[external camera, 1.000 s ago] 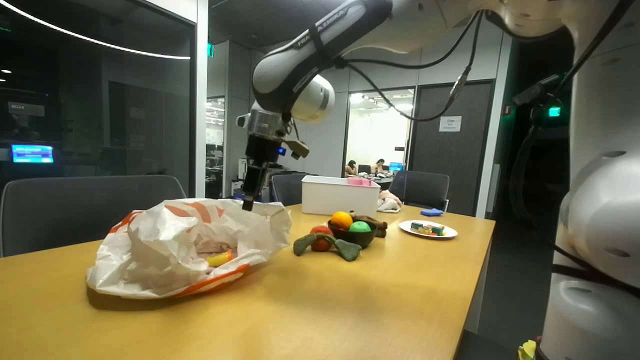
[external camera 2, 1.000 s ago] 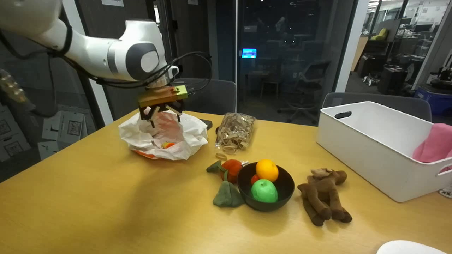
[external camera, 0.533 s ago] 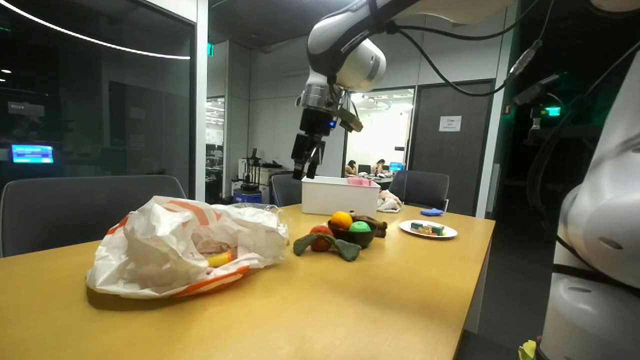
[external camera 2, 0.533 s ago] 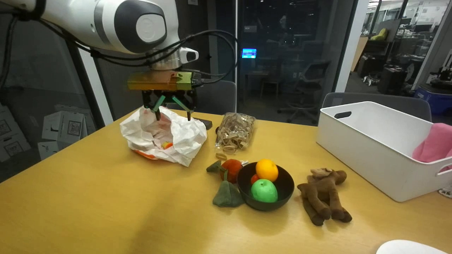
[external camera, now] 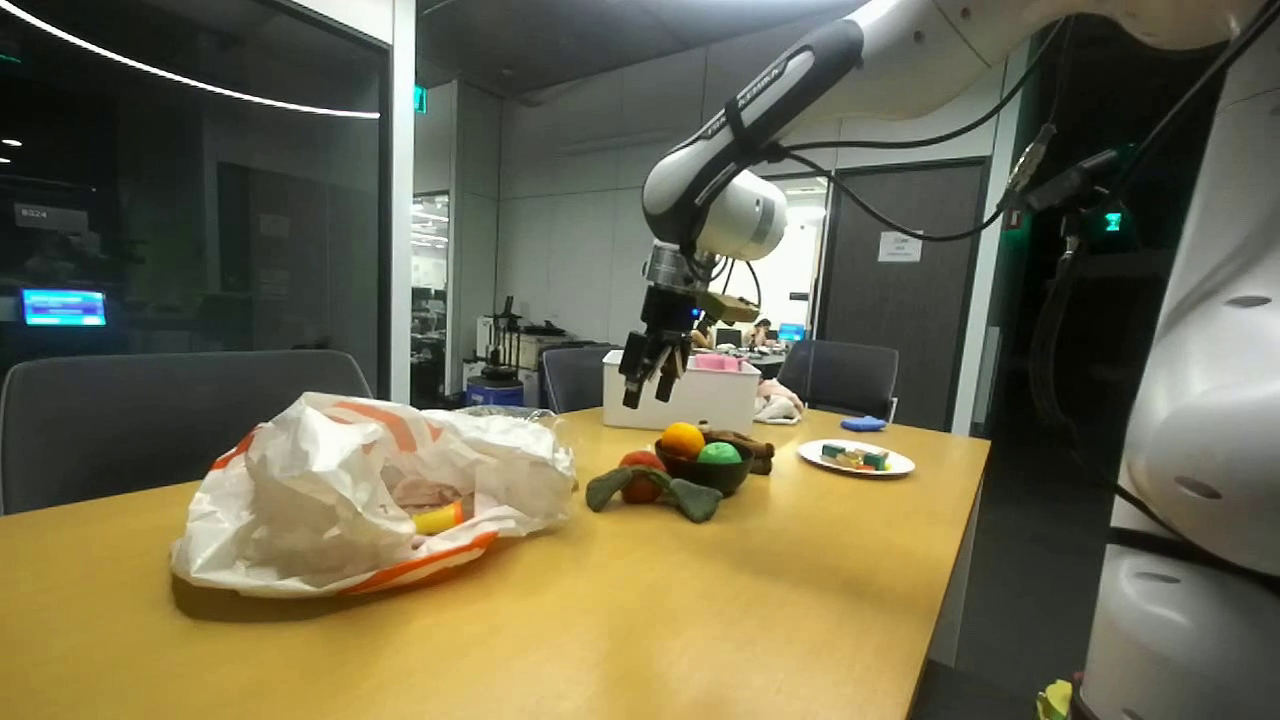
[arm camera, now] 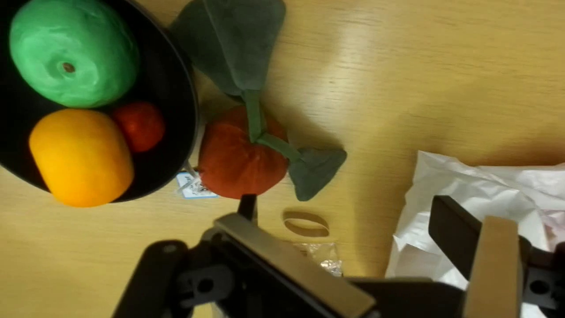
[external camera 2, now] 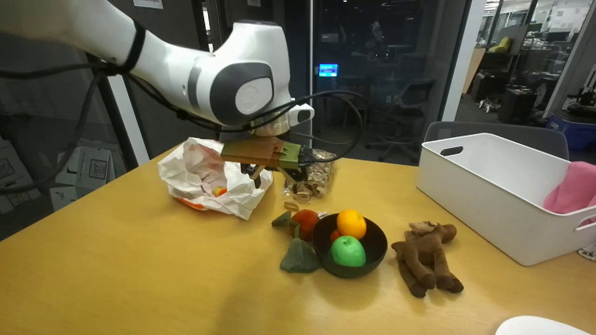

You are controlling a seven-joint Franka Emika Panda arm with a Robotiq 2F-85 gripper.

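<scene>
One hand (external camera: 648, 397) is hovering above the desk (external camera: 780, 600) in an exterior view, a plush fruit (external camera: 641, 490) lying lower. In an exterior view, a white bag (external camera 2: 244, 195) is sitting beside and below the hand, a clear packet (external camera 2: 321, 179) behind it. In the wrist view, the fingers (arm camera: 454, 229) are standing wide apart, gripping nothing; the plush fruit is resting beyond their tips, beside a bowl (arm camera: 178, 115). Working well is probably requiring slow motion, clear of bag and bowl.
</scene>
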